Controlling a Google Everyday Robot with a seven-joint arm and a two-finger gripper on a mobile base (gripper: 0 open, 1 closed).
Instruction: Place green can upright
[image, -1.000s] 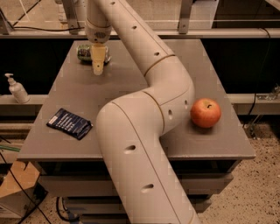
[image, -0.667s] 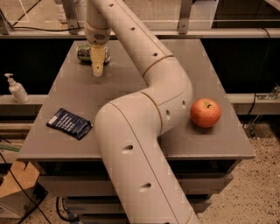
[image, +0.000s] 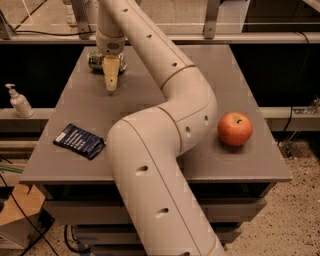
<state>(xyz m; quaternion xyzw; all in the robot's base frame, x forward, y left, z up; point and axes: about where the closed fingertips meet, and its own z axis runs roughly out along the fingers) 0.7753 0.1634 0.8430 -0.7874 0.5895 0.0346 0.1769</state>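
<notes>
The green can (image: 95, 60) lies on its side at the far left of the grey table (image: 165, 75), one silver end facing left. My gripper (image: 111, 80) hangs from the long white arm (image: 165, 100), pointing down just in front of the can and covering its middle. It holds nothing that I can see. The can's right part shows just past the gripper.
A dark blue packet (image: 80, 141) lies near the table's front left edge. A red apple (image: 235, 129) sits at the right side. A white pump bottle (image: 19, 101) stands on a ledge to the left of the table. Metal frame posts stand behind the table.
The gripper has sunk slightly in front of the can. The can, packet and apple have not moved.
</notes>
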